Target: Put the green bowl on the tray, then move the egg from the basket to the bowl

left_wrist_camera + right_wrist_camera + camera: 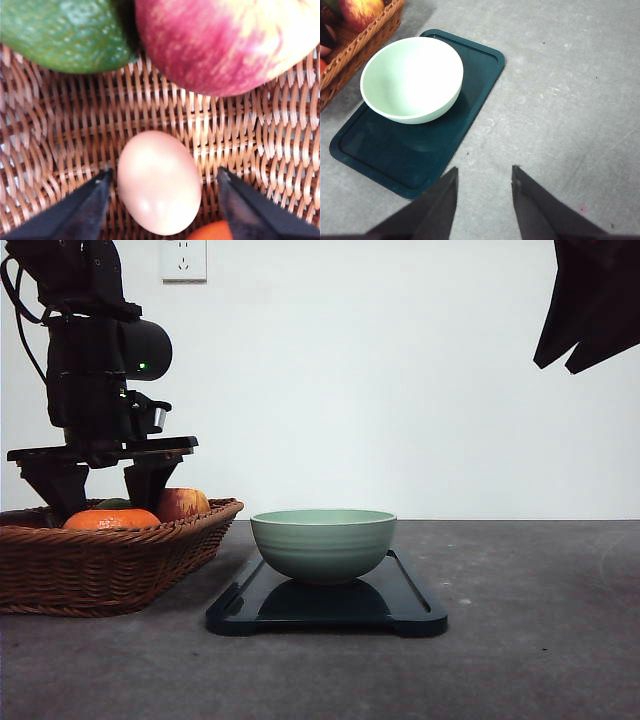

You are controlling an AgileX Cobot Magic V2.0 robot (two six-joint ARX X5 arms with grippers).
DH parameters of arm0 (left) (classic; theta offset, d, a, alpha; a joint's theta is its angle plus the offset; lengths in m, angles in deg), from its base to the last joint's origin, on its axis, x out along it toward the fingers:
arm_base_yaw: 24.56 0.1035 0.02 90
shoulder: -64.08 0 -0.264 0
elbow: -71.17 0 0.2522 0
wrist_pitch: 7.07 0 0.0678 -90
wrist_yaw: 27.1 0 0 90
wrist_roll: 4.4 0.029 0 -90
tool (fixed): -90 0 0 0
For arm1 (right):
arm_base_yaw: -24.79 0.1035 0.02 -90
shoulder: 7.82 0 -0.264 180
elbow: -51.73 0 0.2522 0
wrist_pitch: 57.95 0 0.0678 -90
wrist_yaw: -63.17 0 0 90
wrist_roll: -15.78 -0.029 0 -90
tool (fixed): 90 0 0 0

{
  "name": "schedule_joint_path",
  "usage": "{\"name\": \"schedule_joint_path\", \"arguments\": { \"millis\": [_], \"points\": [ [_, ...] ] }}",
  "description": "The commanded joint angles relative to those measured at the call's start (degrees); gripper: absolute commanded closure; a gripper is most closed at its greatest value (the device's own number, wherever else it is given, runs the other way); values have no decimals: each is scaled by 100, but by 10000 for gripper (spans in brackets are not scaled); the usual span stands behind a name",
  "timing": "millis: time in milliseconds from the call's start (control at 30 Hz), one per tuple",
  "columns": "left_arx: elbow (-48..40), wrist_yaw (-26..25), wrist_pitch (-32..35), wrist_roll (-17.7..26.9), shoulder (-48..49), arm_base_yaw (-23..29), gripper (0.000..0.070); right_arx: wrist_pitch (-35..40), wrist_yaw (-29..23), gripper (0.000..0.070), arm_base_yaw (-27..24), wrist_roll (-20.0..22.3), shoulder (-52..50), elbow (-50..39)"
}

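The pale green bowl [323, 543] stands upright and empty on the dark tray [415, 612] in the middle of the table; the right wrist view shows the bowl [411, 79] at the end of the tray [395, 160] nearest the basket. A cream egg [159, 181] lies on the woven floor of the basket [65, 150]. My left gripper [165, 172] is lowered into the basket [100, 565] and open, one finger on each side of the egg, with small gaps. My right gripper [484, 170] is open and holds nothing, high above the table beside the tray.
A red-yellow apple [225, 45], a green fruit [60, 35] and an orange [215, 232] crowd the egg. From the front, the orange [112, 519] and apple [181, 503] rise above the basket rim. The right arm [590, 300] hangs at the top right. Grey tabletop spreads right of the tray.
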Motion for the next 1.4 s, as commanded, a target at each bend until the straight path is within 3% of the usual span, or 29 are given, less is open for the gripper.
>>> {"name": "schedule_joint_path", "arguments": {
  "millis": [0,33,100,367,800,1033,1367],
  "points": [
    [138,21,24,-33,-125,-22,490,53,-20,490,24,-59,46,28],
    [138,21,22,-34,-125,-21,531,54,-20,490,24,-59,46,28],
    [138,19,14,-32,-123,-23,541,55,-20,490,24,-59,46,28],
    [151,19,-140,-4,49,-23,540,52,-20,490,24,-61,46,28],
    [153,5,-67,146,1100,-112,541,59,-20,490,24,-59,46,28],
    [379,-279,-111,233,1294,-479,541,59,-20,490,24,-57,46,28],
    [668,-349,417,211,1292,-1371,526,55,-20,490,24,-57,46,28]
  ]
}}
